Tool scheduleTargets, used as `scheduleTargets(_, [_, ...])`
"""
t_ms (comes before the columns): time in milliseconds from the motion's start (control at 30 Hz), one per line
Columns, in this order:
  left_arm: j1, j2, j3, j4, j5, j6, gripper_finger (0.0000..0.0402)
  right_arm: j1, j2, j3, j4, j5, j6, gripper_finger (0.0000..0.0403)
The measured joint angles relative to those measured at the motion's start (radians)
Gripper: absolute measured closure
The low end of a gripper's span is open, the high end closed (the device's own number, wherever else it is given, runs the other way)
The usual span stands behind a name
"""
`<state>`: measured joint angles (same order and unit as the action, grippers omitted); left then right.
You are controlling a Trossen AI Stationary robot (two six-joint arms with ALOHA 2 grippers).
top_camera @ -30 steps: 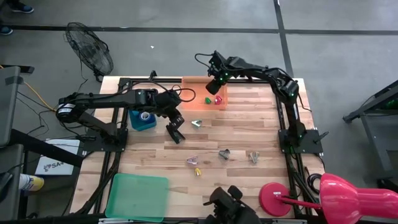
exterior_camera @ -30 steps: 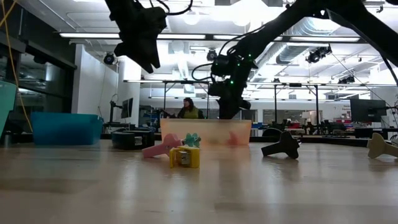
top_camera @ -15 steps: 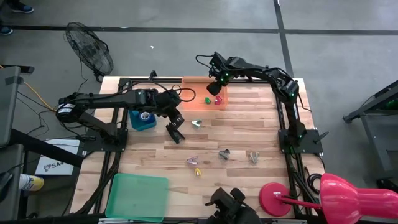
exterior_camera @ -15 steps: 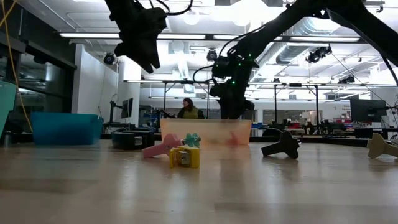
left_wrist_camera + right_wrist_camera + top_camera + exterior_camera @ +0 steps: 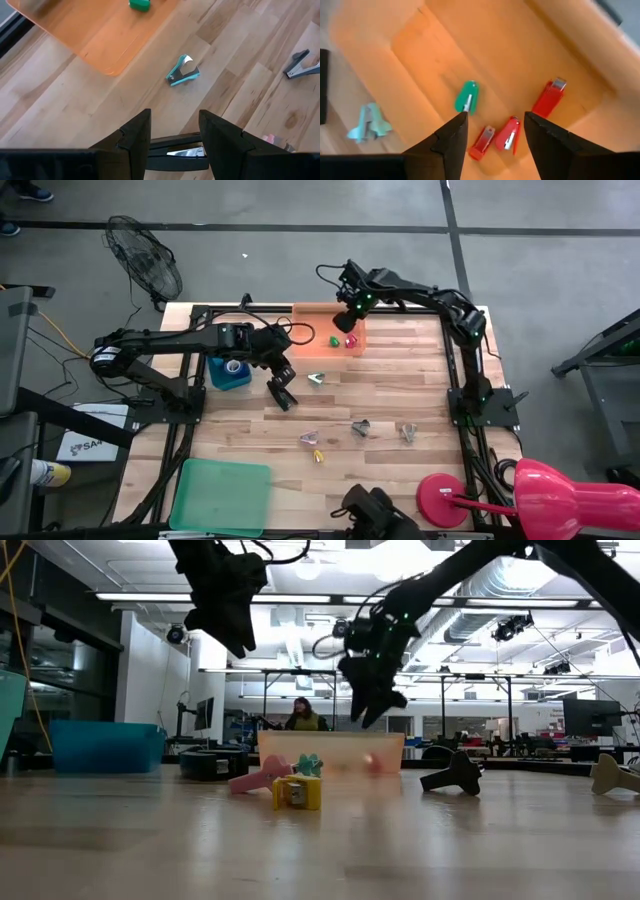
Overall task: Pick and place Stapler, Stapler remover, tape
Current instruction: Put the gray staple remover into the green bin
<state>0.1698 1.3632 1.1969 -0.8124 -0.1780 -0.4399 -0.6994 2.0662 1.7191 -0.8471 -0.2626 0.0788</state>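
Note:
My left gripper [image 5: 281, 388] hangs high over the middle of the table, shut on the black stapler [image 5: 175, 150]; the low view shows it [image 5: 236, 638] well above the boards. My right gripper [image 5: 496, 118] is open and empty above the orange tray [image 5: 305, 315] at the far edge. Inside the tray lie a green mini stapler [image 5: 466, 96] and red ones [image 5: 548, 99]. A teal staple remover [image 5: 182, 71] lies on the wood beside the tray. A tape ring [image 5: 233, 366] sits in the blue bin [image 5: 222, 379]. My left gripper pinches the black stapler between its two fingers [image 5: 134, 137], coming at it from above. The stapler's body [image 5: 176, 148] lies across the fingers. It is lifted clear of the table.
Other staple removers lie on the near half of the table: pink [image 5: 308, 438], yellow [image 5: 318, 455], dark [image 5: 360, 427] and beige [image 5: 408, 433]. A green tray [image 5: 220, 495] sits at the near left corner and a red lamp [image 5: 545, 495] at the near right.
My right gripper has risen a little over the orange tray and tipped, its fingers now slanting. The left arm and the stapler have kept still.

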Motion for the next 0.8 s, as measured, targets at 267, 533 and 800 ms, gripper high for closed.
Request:
scheduleTargets(267, [0.0,0.0,0.0,0.001,0.001,0.039,0.0238,0.036,-0.156,0.0,-0.002,0.022,-0.036,0.0218])
scheduleTargets(533, [0.0,0.0,0.0,0.001,0.003,0.095,0.0238,0.193,-0.294,0.001,0.044,0.009,-0.061,0.0219])
scheduleTargets(800, [0.0,0.0,0.0,0.001,0.003,0.123,0.0238,0.403,-0.307,0.0,0.146,-0.032,-0.002,0.0219])
